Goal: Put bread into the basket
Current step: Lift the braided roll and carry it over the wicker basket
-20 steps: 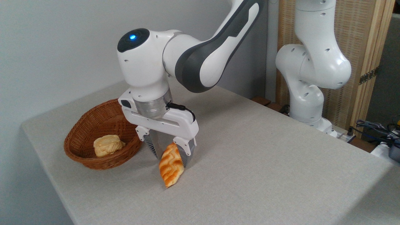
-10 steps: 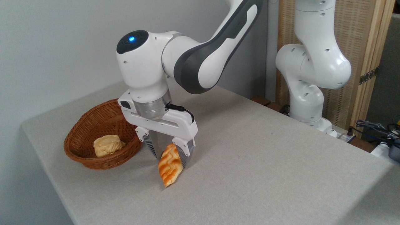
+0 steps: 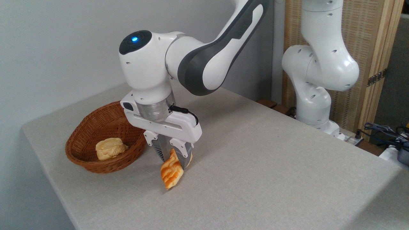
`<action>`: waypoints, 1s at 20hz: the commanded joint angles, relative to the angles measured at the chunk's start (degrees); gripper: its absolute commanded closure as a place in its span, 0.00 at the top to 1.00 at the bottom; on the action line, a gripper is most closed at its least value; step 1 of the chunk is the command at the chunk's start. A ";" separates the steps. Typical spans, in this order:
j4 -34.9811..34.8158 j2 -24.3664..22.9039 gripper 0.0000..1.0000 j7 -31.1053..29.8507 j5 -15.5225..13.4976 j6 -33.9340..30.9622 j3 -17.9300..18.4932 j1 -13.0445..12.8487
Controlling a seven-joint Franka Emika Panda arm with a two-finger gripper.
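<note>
My jaws grip the braided bread (image 3: 172, 172) by its upper end; its lower tip touches or nearly touches the table (image 3: 255, 166). The wicker basket (image 3: 105, 140), holding a pale pastry (image 3: 110, 148), sits at nine o'clock. Pinched so high, the loaf could pivot or slip out mid-lift.

A single fixed camera looks down at an angle across the surface (image 3: 255, 166) from beyond its near edge, close enough that the arm's base sits at the far right corner.
</note>
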 commanded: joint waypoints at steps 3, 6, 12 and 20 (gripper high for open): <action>1.98 -3.30 0.48 2.48 -0.24 -3.44 0.20 -0.25; 4.78 -5.14 0.48 3.36 -0.68 -5.02 -0.06 -0.25; 11.65 -4.97 0.49 -2.60 -3.76 -4.77 -6.12 -0.60; 17.10 2.49 0.53 -12.87 -4.20 2.95 -14.90 -0.60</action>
